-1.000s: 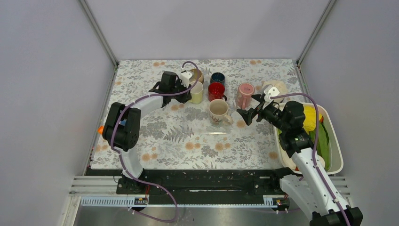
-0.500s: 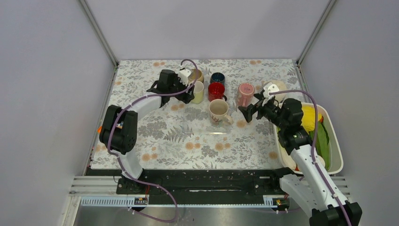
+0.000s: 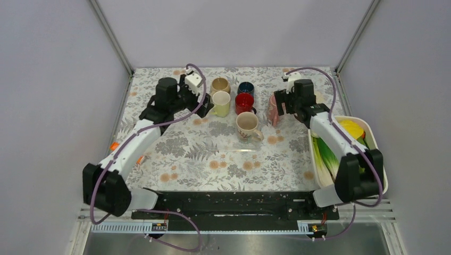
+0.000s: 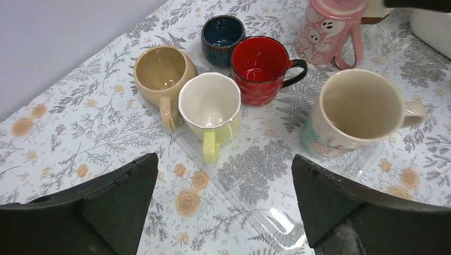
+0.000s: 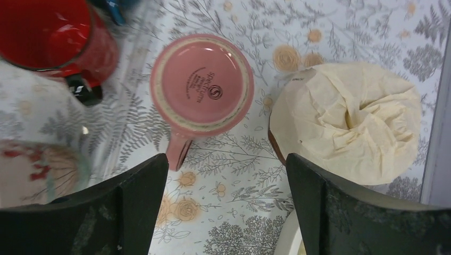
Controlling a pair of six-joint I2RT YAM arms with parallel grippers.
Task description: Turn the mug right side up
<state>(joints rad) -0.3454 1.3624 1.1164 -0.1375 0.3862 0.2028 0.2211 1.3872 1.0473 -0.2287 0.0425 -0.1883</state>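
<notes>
The pink mug [image 5: 202,85] stands mouth down at the far right of the flowered cloth [image 3: 213,159], base ring up, its handle [image 5: 178,151] pointing toward the near side. The right gripper [image 5: 226,159] hovers straight above it with its fingers spread wide and nothing between them. They look to sit over the right side of the mug's body, farther back than the handle.

From where I stand, the worry is the crowding. The red mug [image 5: 48,32] is just to the left and a crumpled cream paper bundle [image 5: 351,119] just to the right, so a finger coming down this wide could, I'd guess, knock either one. If the fingers close off centre they may catch only the handle or one wall. A glazed mug held that way would likely swing or slip out halfway through the flip. The cream patterned mug [image 4: 356,106], near and left of it, is where it would probably land. Rolling it over too low could also scrape the rim along the cloth.

The left gripper [image 4: 223,159] is spread open as well, holding nothing, well off to the left by the yellow mug [image 4: 210,103]; it looks out of harm's way, so long as the mug isn't swung far in that direction
</notes>
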